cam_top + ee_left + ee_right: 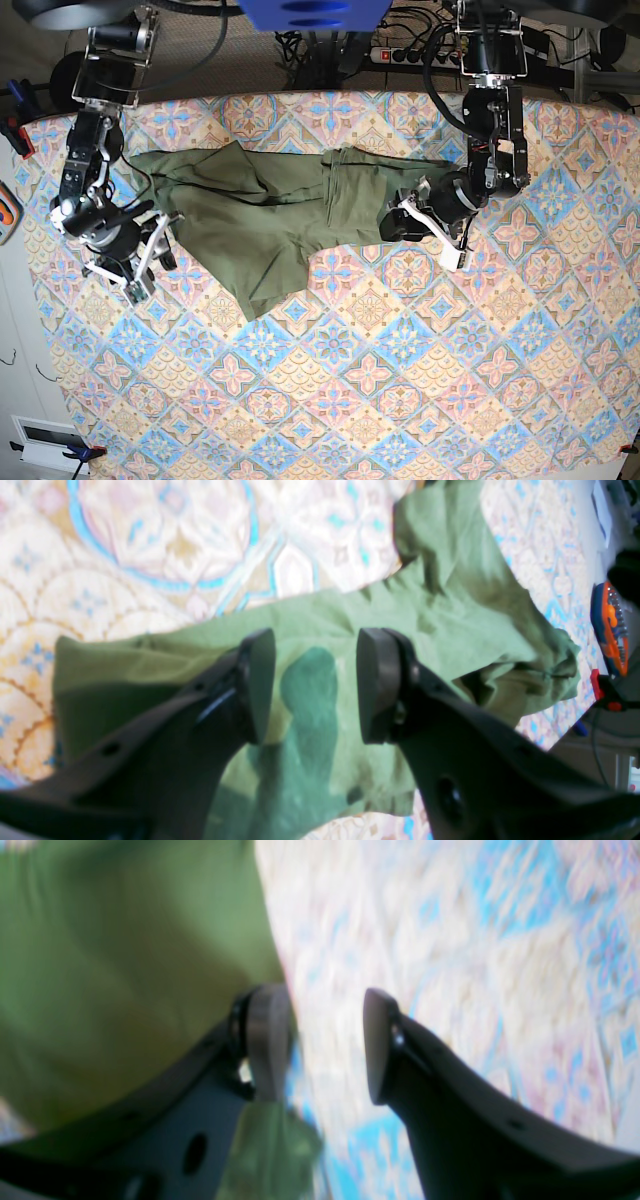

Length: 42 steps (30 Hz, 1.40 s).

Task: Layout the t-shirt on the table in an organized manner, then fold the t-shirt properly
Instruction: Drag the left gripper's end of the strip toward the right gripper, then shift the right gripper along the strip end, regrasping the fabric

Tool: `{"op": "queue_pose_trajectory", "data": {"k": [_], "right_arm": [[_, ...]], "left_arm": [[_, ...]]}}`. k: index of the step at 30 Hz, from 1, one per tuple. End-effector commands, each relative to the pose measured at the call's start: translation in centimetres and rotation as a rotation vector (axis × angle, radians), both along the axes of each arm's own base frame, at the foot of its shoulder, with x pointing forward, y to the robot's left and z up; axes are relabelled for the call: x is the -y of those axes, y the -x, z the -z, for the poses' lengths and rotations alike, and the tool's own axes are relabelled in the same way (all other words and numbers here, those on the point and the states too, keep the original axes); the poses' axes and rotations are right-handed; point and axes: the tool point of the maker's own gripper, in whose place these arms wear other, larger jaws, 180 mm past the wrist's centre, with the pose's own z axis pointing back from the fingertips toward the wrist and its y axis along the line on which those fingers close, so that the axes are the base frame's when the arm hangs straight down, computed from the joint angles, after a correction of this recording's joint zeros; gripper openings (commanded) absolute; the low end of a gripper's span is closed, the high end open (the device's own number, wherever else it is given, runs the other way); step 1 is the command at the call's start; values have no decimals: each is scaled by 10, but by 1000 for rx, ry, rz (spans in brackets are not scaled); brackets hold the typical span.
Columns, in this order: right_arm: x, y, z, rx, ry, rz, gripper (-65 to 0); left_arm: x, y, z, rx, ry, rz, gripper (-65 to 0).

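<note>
Base view: rumpled olive-green cotton t-shirt [270, 215] on the diamond-tiled floral table [400, 400]; wrist views show left gripper [315, 685] and right gripper [325, 1045] spread, empty.

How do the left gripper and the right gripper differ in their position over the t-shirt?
The left gripper hangs over the t-shirt, with green fabric below its gap; the right gripper sits at the shirt's edge, mostly over the patterned table. Both stand open, and neither holds cloth.
</note>
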Motion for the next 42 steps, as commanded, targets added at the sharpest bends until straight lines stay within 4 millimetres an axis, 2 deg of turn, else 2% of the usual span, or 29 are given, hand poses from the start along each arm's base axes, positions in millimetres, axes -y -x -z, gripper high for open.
{"op": "queue_pose_trajectory", "data": {"k": [1, 8, 13, 20, 25, 32, 34, 36, 39, 42], "right_arm": [[-5, -13, -13, 42, -9, -19, -409], [-22, -52, -10, 12, -40, -64, -409], [-33, -65, 11, -28, -104, -79, -410], [-41, -64, 45, -91, -177, -74, -410], [-45, -66, 64, -130, -215, -66, -410], [-54, -57, 83, -173, -228, -82, -412], [-60, -53, 87, -185, -211, -110, -437], [-65, -49, 91, -202, -195, -134, -493], [-75, -51, 82, -177, -180, -175, -588], [-72, -44, 80, -183, -160, -173, -631]], "left_arm": [[0, -4, -8, 28, 8, 0, -388], [-3, 2, -6, 22, 1, -1, -388], [-3, 6, -4, 14, 4, -3, -388], [-3, 7, -3, 11, 4, -3, -388], [-3, 7, -3, 13, 4, -3, -388], [-3, 6, -3, 14, 4, -4, -388], [-3, 6, -3, 15, 1, -5, -388], [-3, 5, -4, 17, 2, -5, -388], [-3, 5, -4, 17, 2, -5, -388], [-3, 5, -3, 15, 0, -5, -388]]}}
